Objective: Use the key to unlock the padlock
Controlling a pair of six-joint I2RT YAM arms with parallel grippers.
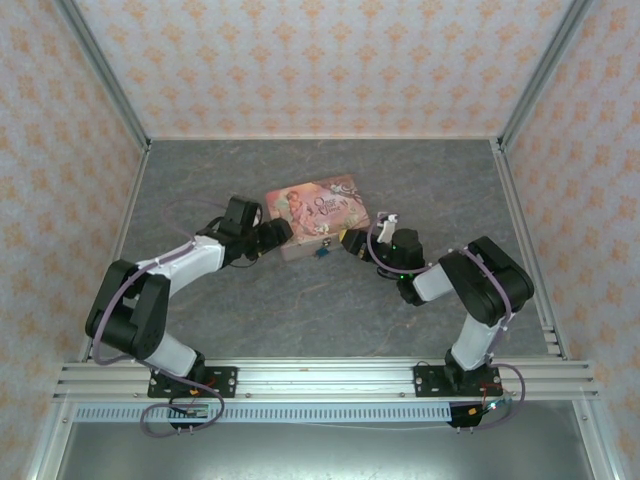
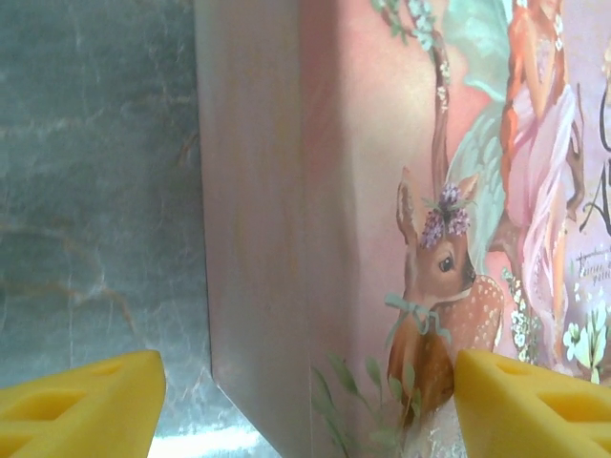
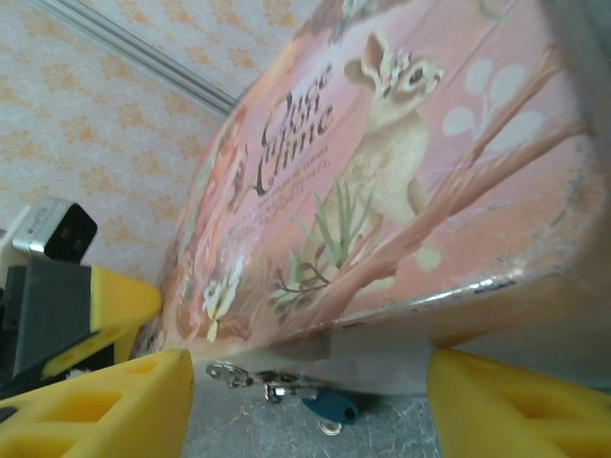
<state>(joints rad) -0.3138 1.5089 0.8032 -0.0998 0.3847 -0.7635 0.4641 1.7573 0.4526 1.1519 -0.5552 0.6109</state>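
The step in hand looks like the approach: both arms close in on the pink storybook box (image 1: 317,212), and nothing is gripped yet. The padlock (image 3: 329,405), a small blue-teal body, hangs at the box's near front edge, low against the table (image 1: 300,310). Just beside it along that same edge sit silvery metal pieces (image 3: 250,375); whether these are the key or only the box's latch hardware is too small to tell. The left gripper (image 2: 305,410) stands at the box's left end with its jaws apart, the box's corner between its yellow fingers (image 2: 81,401), and contact cannot be made out. The right gripper (image 1: 350,243) faces the box's front edge from the right, jaws apart and empty, the padlock roughly centred between them. The next move probably calls for the left gripper to steady the box. The right one must then find the key and pinch it so that it can be lined up with the padlock's keyhole.
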